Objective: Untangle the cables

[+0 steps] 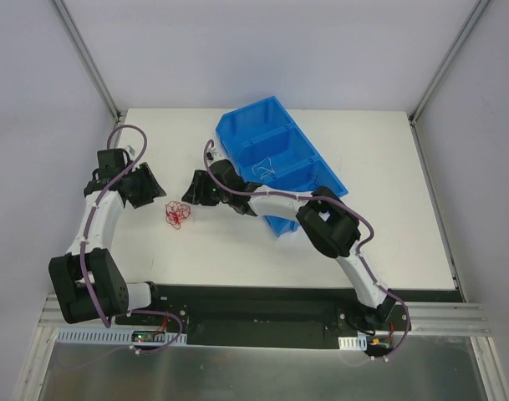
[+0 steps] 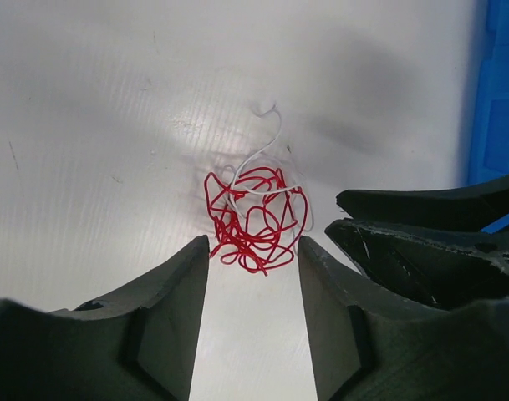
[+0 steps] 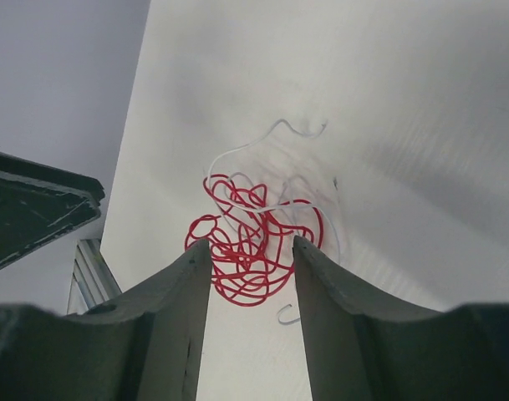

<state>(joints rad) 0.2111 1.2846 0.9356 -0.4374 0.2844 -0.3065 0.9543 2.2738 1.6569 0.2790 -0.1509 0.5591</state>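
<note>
A red cable (image 1: 176,215) lies in a small tangle on the white table, between both grippers. In the left wrist view the red cable (image 2: 252,219) is twisted with a thin white cable (image 2: 269,144) that curls away from it. My left gripper (image 2: 253,242) is open and empty, its tips just short of the tangle on either side. My right gripper (image 3: 252,244) is open and empty too, with the red cable (image 3: 246,238) between its tips and the white cable (image 3: 275,134) beyond. In the top view the left gripper (image 1: 160,195) and right gripper (image 1: 187,198) face each other. No black cable shows.
A blue bin (image 1: 244,114) with several compartments stands behind the right arm; a thin white wire (image 1: 265,170) lies in one compartment. The bin's edge shows in the left wrist view (image 2: 496,100). The right gripper's fingers (image 2: 430,242) sit close to the left gripper.
</note>
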